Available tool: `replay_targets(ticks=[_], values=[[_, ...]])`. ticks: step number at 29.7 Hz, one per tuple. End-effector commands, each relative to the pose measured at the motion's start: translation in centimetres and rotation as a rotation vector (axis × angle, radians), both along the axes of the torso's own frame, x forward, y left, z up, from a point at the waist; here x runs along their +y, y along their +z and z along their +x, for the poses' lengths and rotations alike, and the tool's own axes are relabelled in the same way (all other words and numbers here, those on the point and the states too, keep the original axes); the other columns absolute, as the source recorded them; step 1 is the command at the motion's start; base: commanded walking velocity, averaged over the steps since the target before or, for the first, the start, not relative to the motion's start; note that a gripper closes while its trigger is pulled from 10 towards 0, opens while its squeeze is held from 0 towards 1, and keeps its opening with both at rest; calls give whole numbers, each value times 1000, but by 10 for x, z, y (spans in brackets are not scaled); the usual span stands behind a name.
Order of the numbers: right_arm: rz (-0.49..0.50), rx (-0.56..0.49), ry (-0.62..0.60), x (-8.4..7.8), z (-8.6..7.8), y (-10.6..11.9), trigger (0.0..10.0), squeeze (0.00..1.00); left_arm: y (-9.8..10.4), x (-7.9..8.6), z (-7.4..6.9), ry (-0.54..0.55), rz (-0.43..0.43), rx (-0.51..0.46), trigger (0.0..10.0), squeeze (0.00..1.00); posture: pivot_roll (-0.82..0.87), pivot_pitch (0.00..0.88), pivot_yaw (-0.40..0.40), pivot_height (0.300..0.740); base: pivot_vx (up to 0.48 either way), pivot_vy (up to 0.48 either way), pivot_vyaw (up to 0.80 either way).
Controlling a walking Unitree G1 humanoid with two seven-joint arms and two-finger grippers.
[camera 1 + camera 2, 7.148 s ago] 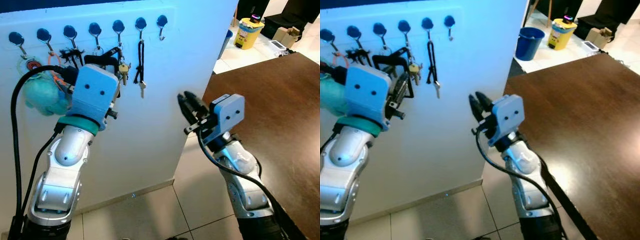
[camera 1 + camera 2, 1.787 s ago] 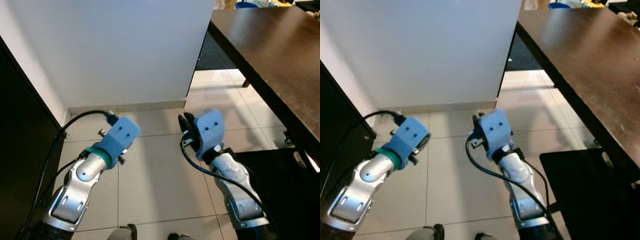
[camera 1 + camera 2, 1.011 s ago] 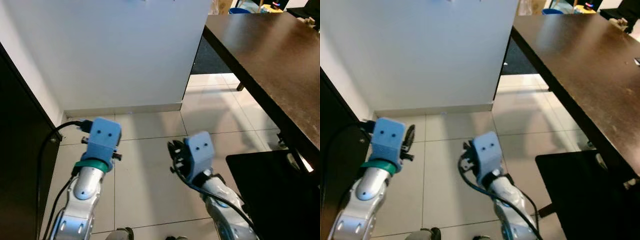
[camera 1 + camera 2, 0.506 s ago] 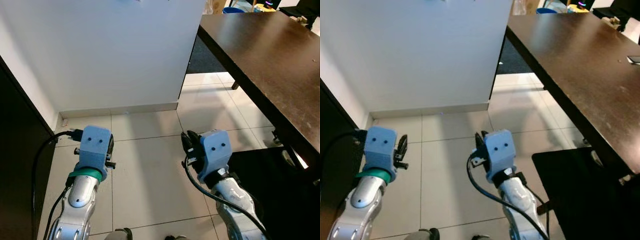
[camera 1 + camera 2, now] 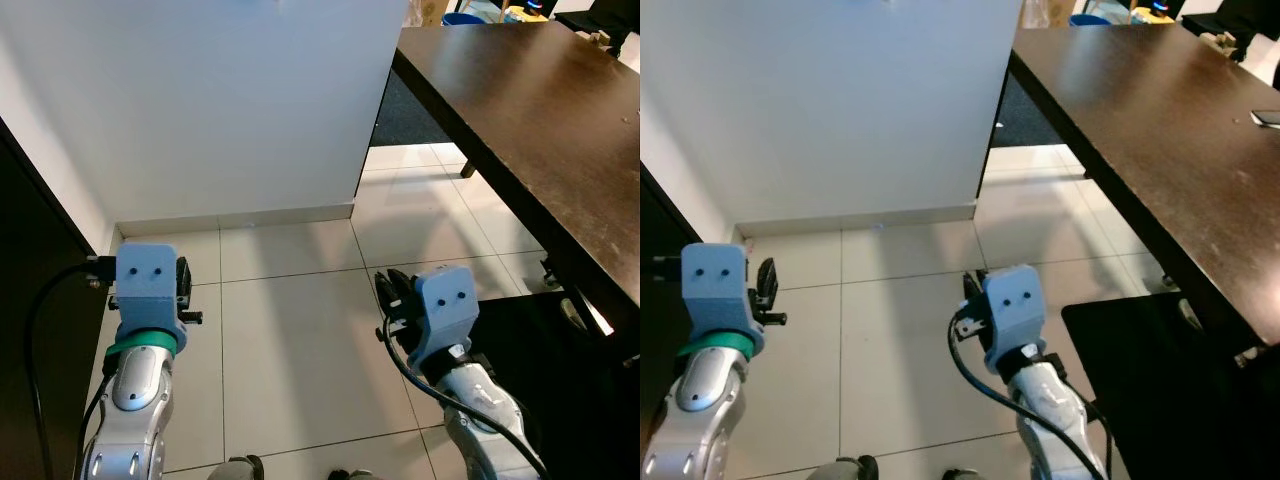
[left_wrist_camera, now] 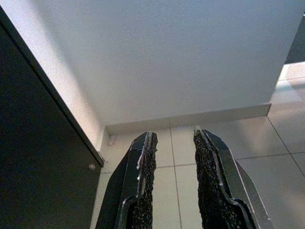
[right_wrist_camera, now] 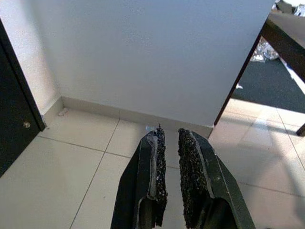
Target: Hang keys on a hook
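A white wall rises over the tiled floor, a dark desk to the right. Both arms hang low: left gripper with jaws released, empty; right gripper with jaws nearly closed, empty. Keys out of sight.

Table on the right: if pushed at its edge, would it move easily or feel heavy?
Probably heavy: the table has a broad, thick dark top. It may still slide somewhat, since the floor is smooth tile.
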State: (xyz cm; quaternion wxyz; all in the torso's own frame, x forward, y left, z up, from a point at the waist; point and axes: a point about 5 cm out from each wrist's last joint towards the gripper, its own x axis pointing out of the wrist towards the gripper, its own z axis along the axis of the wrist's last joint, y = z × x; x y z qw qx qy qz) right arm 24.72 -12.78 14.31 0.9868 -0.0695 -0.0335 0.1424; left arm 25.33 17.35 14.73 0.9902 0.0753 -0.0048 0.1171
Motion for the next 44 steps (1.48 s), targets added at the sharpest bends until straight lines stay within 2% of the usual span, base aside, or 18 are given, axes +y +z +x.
replay_targets(ticks=[1, 14, 16, 18, 19, 20, 31, 44], values=[[6, -11, 7, 1, 0, 0, 10000, 0, 5, -1, -2, -8, 26, -29, 10000, 0, 57, 52, 35, 740, 0, 0, 0], [23, -33, 1, 0, -2, 2, 10000, 0, 3, -4, -2, -31, 19, -19, 10000, 0, 51, 43, 41, 740, 0, 0, 0], [51, -79, -8, -1, -1, 9, 10000, 0, 8, -5, 0, -32, 11, -55, 10000, 0, 54, 43, 39, 740, 0, 0, 0], [51, -79, -8, -1, -1, 9, 10000, 0, 8, -5, 0, -32, 11, -55, 10000, 0, 54, 43, 39, 740, 0, 0, 0], [89, -129, -23, -2, -1, 17, 10000, 0, 17, -5, 0, -28, 23, -123, 10000, 0, 55, 45, 37, 740, 0, 0, 0], [99, -140, -26, -2, -1, 19, 10000, 0, 21, -5, -1, -25, 34, -149, 10000, 0, 55, 45, 37, 740, 0, 0, 0], [111, -147, -36, -3, -3, 17, 10000, 0, 16, -6, -5, -38, 119, -164, 10000, 0, 48, 54, 46, 740, 0, 0, 0], [110, -152, -51, -2, -2, 17, 10000, 0, 12, -2, -2, -41, 54, -134, 10000, 0, 50, 86, 60, 740, 0, 0, 0]])
